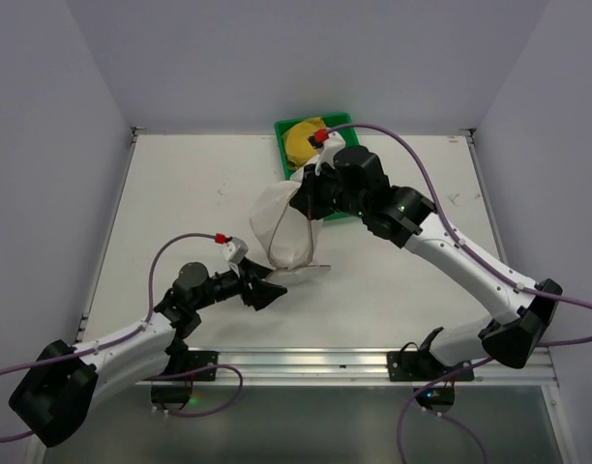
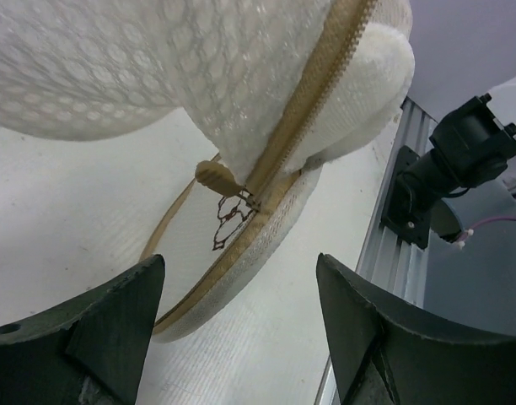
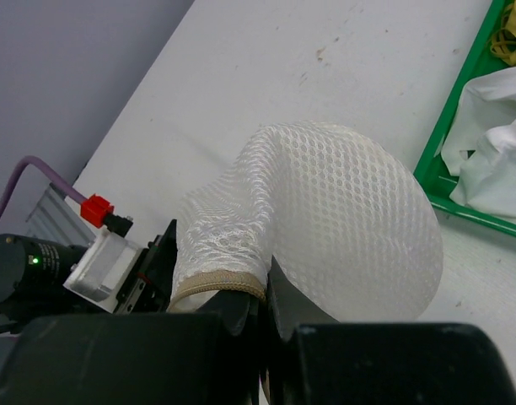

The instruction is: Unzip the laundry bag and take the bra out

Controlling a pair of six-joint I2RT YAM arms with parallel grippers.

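Observation:
My right gripper (image 1: 311, 198) (image 3: 271, 291) is shut on the tan zipper rim of the white mesh laundry bag (image 1: 280, 224) (image 3: 342, 219) and holds it up off the table. The bag's round flap lid (image 2: 233, 245) with its dark emblem (image 2: 233, 218) hangs open, its edge hanging above the table. The tan zipper pull (image 2: 216, 177) dangles at the hinge. A smooth white padded piece (image 2: 384, 72), which looks like the bra, bulges from the opening. My left gripper (image 1: 267, 291) (image 2: 241, 274) stands open, low over the table just in front of the lid, holding nothing.
A green tray (image 1: 286, 128) (image 3: 435, 169) stands at the back behind the bag, with white cloth (image 3: 494, 143) and something yellow (image 1: 298, 143) in it. The aluminium rail (image 2: 405, 228) runs along the near table edge, on the near side of my left gripper.

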